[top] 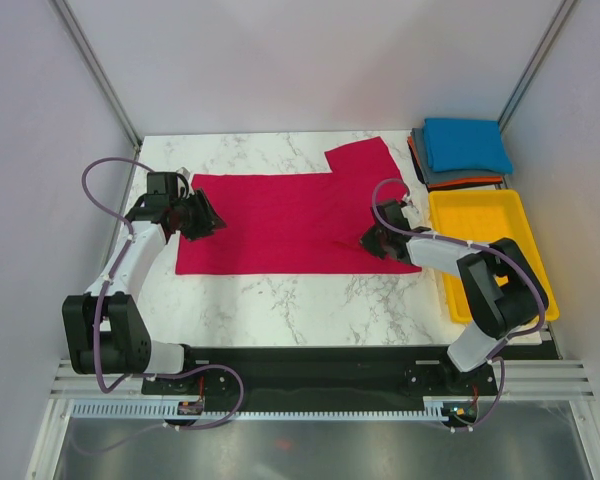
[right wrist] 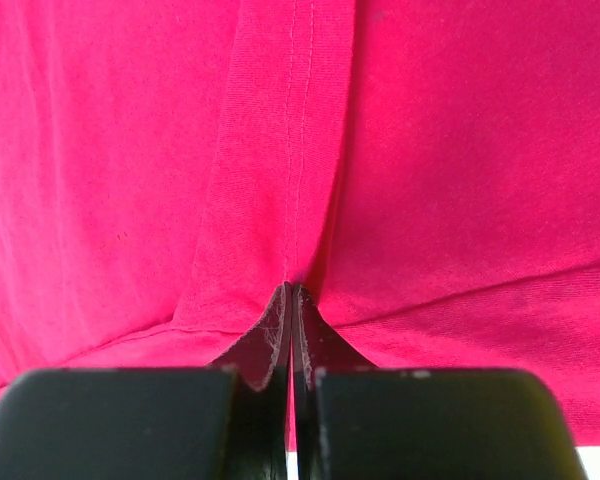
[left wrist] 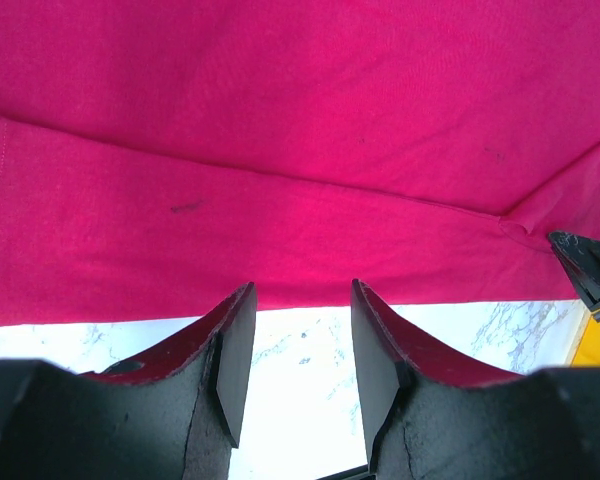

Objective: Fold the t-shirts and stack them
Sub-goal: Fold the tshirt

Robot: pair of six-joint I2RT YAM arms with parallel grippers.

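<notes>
On the white marble-patterned worktop [top: 310, 300], a crimson-red short-sleeved cloth t-shirt [top: 290, 215] lies spread out across the middle, one sleeve reaching toward the far right. The right hand [top: 373, 240] is clenched on the shirt's right side, pinching a small ridge of red fabric between its closed jaws. The left hand [top: 202, 215] sits at the shirt's left edge, released, jaws apart with nothing between them. In the far right corner a neat stack is already made: a bright blue folded tee [top: 465, 145] on top, a dark grey folded tee [top: 442, 178] under it, and an orange folded tee [top: 475, 184] showing as a sliver beneath. A yellow plastic tray [top: 475, 215] lies just in front of the stack. By the look of it, the red shirt has yet to be folded and added to the stack
</notes>
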